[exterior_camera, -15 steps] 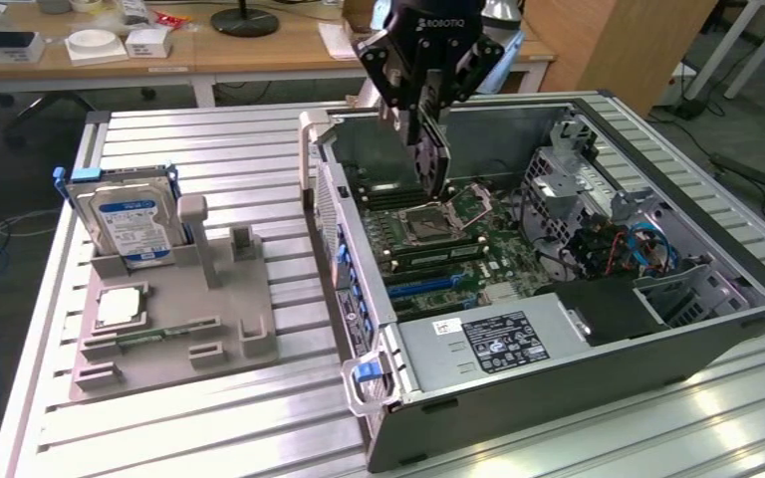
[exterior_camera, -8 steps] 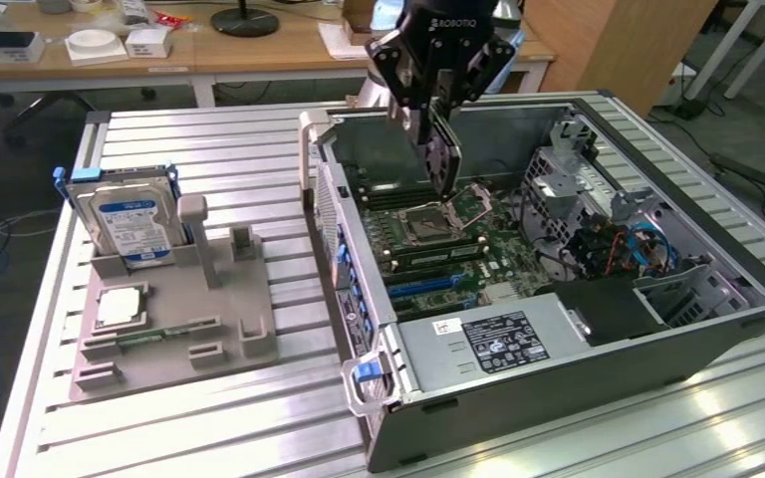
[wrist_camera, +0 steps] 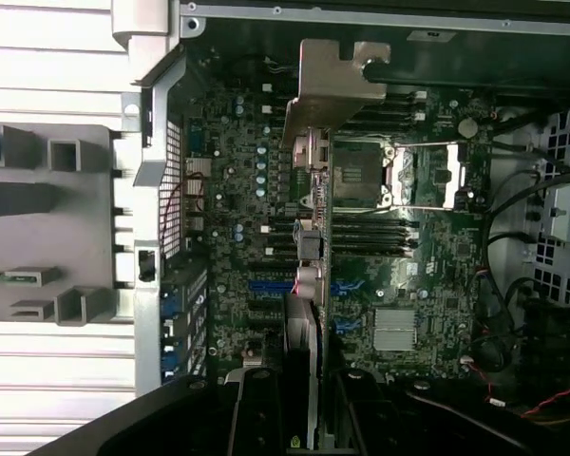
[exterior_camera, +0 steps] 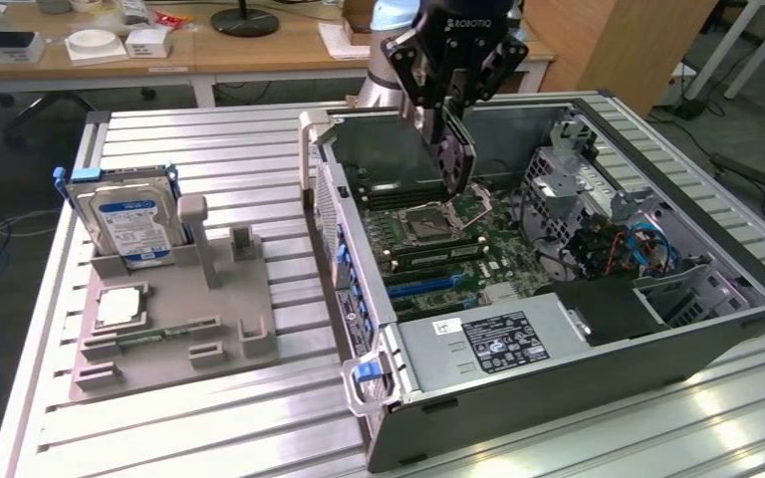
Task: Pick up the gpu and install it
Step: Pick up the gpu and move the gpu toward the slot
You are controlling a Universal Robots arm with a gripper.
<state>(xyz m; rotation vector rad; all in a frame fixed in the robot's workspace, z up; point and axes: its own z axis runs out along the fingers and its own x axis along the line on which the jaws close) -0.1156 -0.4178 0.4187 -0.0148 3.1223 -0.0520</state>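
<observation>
Clamped narrow on the upper end of the gpu (exterior_camera: 457, 149) by the gripper (exterior_camera: 446, 106), card hanging on edge just below the fingers (wrist_camera: 258, 423) and above the motherboard (exterior_camera: 489, 244) inside the open case (exterior_camera: 556, 398), apparently so that its lower edge faces the blue slots (exterior_camera: 425, 284).

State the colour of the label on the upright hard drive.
The label is blue and white, clearest in the exterior view.

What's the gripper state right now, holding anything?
Gripper: closed, holding the gpu on edge above the open computer case.
</observation>
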